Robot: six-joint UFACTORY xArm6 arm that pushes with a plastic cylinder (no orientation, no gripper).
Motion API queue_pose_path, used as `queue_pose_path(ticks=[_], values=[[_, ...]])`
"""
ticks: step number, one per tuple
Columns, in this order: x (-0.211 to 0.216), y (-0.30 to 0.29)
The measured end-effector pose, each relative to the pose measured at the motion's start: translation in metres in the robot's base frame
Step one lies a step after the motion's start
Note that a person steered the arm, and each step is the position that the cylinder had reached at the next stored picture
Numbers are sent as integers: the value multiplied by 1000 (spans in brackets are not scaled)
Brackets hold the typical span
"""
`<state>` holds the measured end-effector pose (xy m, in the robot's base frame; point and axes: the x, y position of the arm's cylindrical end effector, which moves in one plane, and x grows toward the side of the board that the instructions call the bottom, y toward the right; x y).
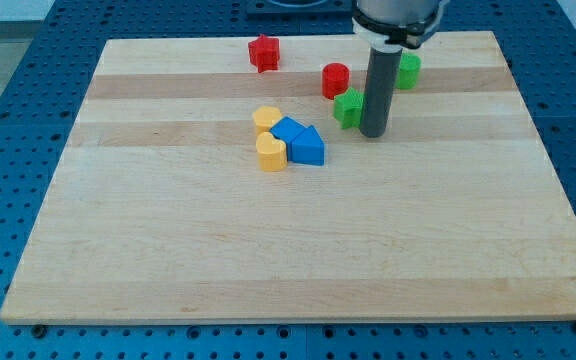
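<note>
My tip rests on the wooden board at the upper middle, just right of a green star-shaped block, touching or nearly touching it. A red cylinder stands just above and left of that green block. A second green block shows partly behind the rod at its right. To the tip's left lies a cluster: a yellow block, a yellow heart, a blue block and a blue triangle-topped block. A red star block sits near the top edge.
The board lies on a blue perforated table that shows on all sides. The arm's grey body hangs over the board's top edge.
</note>
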<state>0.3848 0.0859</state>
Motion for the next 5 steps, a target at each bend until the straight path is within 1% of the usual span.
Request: queue_pose_path(ticks=[2,3,5], values=[[-26,-4],[-39,-17],[-43,-24]])
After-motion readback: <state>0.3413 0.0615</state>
